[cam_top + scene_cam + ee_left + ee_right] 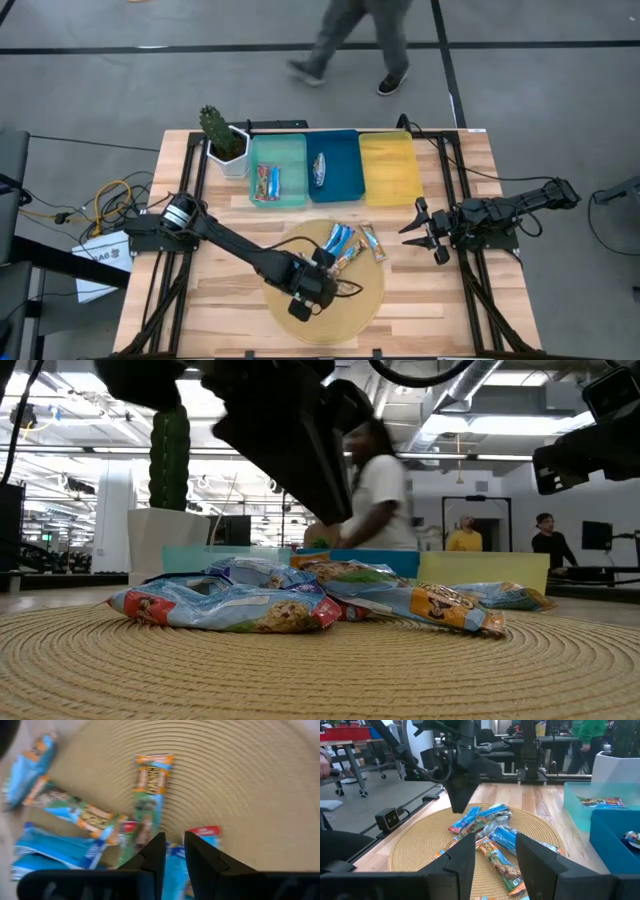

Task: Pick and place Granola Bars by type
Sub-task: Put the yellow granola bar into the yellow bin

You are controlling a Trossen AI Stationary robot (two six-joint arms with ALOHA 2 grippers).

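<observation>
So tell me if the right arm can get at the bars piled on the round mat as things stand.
Probably yes. The right gripper waits open beside the woven mat, nothing between it and the granola bars. But the left gripper is already over the pile, so they could collide.

The dark left gripper is hovering over foil-wrapped granola bars heaped on a round woven mat, while the right gripper is waiting beside the yellow rectangular tray.
</observation>
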